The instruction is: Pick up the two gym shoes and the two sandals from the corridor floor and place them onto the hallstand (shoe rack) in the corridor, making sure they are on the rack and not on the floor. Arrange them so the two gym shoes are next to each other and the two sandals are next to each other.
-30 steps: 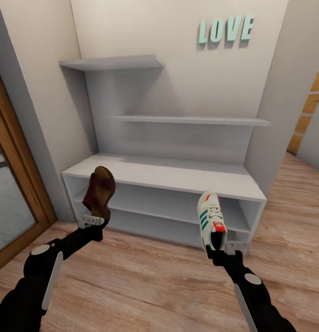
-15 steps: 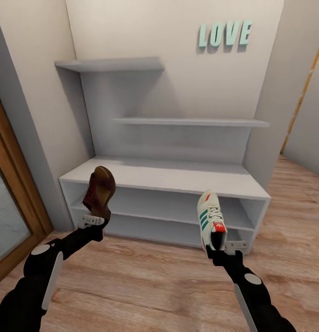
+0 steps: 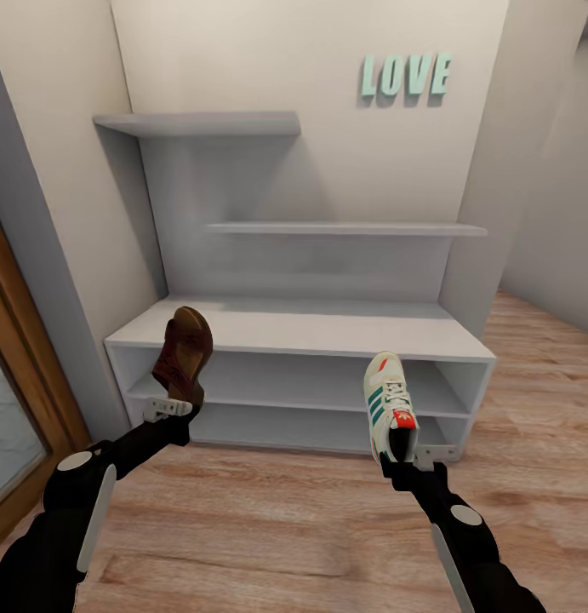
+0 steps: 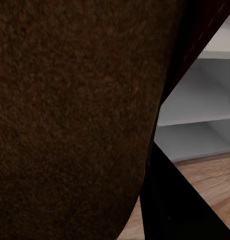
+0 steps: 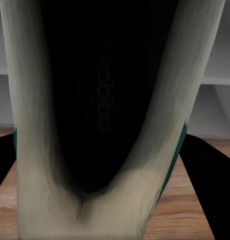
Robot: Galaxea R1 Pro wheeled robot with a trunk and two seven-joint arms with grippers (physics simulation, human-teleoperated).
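My left gripper point(image 3: 169, 407) is shut on a dark brown sandal point(image 3: 183, 353), held upright with its toe up, in front of the left end of the light-grey hallstand point(image 3: 302, 328). The sandal's brown surface point(image 4: 70, 115) is right against the left wrist camera. My right gripper point(image 3: 410, 460) is shut on a white gym shoe point(image 3: 389, 404) with green stripes and a red tongue, toe up, before the rack's right end. The shoe's dark opening point(image 5: 105, 100) faces the right wrist camera. The other shoe and the other sandal are out of view.
Stepped grey wall shelves point(image 3: 345, 229) and teal LOVE letters point(image 3: 406, 77) hang above the rack. A wood-framed door point(image 3: 21, 358) is at the left. Wood plank floor point(image 3: 268, 528) lies between me and the rack, with a wall corner point(image 3: 481, 213) at the right.
The whole view has shifted: the rack now sits more squarely ahead and the orange brick edge at the right has left the picture. Both arms keep their poses and their loads.
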